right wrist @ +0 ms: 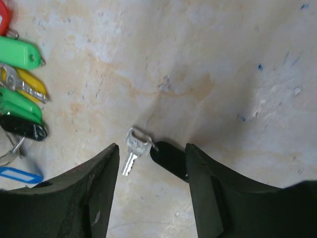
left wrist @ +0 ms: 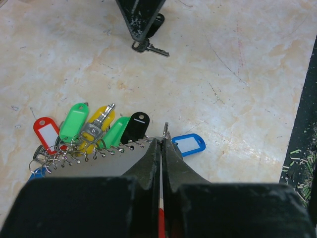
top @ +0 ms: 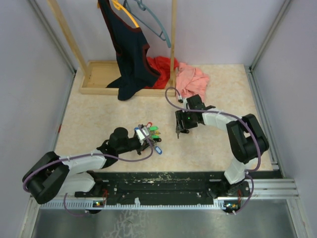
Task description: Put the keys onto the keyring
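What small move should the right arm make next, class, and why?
Probably lower the right gripper a little and close its fingers on the loose key. The fingers stand open on either side of that silver key and its black tag. The key lies flat on the table, apart from the bunch of tagged keys, which the left gripper pinches shut.
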Controlling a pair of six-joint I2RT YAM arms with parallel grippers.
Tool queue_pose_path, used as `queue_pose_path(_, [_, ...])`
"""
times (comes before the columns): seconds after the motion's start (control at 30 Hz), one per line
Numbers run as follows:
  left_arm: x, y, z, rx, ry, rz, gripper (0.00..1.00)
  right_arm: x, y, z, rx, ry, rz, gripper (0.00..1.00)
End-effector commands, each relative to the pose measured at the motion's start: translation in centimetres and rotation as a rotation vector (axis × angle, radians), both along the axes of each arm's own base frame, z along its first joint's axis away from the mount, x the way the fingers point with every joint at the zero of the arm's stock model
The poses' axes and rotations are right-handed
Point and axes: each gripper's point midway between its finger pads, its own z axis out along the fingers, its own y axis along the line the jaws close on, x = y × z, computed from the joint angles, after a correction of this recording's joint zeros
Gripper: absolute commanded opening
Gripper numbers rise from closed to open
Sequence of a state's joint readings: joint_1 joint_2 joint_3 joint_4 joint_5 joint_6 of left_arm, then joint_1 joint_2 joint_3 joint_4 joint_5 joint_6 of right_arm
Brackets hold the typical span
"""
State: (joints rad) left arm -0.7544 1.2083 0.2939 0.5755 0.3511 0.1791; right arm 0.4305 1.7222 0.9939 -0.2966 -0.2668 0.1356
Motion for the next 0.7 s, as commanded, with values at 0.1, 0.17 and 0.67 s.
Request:
queue_pose_path(0.1, [0.2,-0.2,0.8,-0.028,-0.016,-0.001,0.01,-3.0,-0.1,2.4,0.017,-0.006,-0.026,0.57])
queue_pose_path(0.17, [0.2,-0.2,0.9,-0.029,-0.020,0.000,0.01,-2.8,-0.1,3.6,0.027,-0.047,-0.017,0.58])
queue_pose_path(0.67, [0.4,0.2,0.9,-0.030,-0.032,0.021,0.01,-1.6,-2.4,14.4,0.172,-0.493,-0.123,0.94])
